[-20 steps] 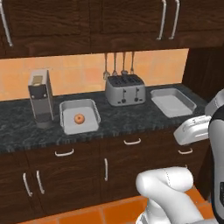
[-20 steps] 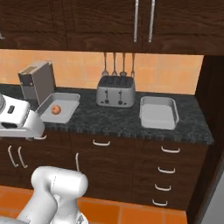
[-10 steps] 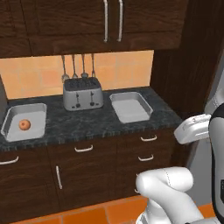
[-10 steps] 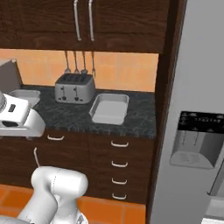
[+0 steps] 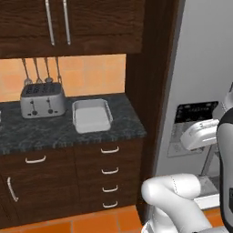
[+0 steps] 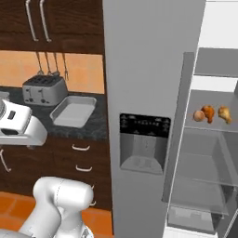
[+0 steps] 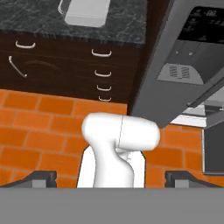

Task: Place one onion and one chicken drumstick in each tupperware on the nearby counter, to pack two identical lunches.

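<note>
One pale grey tupperware (image 5: 92,116) lies empty on the dark counter (image 5: 54,132), right of the toaster; it also appears as the tupperware (image 6: 73,111) and the tupperware (image 7: 85,12). In the open fridge, an onion (image 6: 199,115) sits on a shelf with a chicken drumstick (image 6: 209,112) beside it and another drumstick (image 6: 225,113) further right. My gripper (image 7: 111,178) is open, its fingertips (image 7: 40,177) far apart with nothing held, pointing down at the floor, far from the food.
A silver toaster (image 5: 42,100) stands on the counter under hanging utensils (image 5: 41,68). A tall grey fridge door (image 6: 153,93) with a dispenser panel (image 6: 144,148) stands between the counter and the open fridge shelves (image 6: 209,139). Orange tiled floor (image 7: 39,131) lies below.
The base has driven to the right, so the whole scene slid left. The tray holding an onion has left the views, and the fridge with its open compartment has come in.
</note>
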Tool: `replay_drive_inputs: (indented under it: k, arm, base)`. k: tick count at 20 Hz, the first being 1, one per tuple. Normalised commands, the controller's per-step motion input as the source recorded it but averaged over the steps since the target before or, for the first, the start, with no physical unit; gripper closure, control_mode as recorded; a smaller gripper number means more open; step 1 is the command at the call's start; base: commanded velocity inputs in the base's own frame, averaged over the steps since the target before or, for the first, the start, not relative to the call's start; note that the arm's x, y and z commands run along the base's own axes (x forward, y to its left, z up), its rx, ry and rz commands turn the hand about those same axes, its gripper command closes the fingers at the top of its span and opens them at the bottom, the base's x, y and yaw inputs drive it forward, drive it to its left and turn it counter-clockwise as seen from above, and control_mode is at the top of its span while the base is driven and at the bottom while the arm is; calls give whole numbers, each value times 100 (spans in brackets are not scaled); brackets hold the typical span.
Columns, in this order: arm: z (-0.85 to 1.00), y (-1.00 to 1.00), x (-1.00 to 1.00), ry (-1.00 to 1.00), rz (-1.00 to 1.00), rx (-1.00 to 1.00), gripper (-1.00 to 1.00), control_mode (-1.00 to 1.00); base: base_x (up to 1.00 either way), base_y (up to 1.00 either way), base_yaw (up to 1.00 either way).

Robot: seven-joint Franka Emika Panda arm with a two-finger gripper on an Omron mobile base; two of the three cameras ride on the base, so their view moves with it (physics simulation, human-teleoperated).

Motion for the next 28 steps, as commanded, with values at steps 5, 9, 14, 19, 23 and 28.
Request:
replay_drive_inputs:
  k: [5,9,14,19,23,28]
  arm:
    - [0,0,0,0,0,0,-100,100]
    - [0,0,0,0,0,0,-100,100]
    - [0,0,0,0,0,0,-100,100]
    - [0,0,0,0,0,0,-100,100]
    - [0,0,0,0,0,0,-100,100]
    - [0,0,0,0,0,0,-100,100]
  base:
    - [-9,-100,17]
    - [0,-75,8]
    - [0,-47,0]
    - [1,-63,0]
    - [19,-40,0]
    - [56,-19,0]
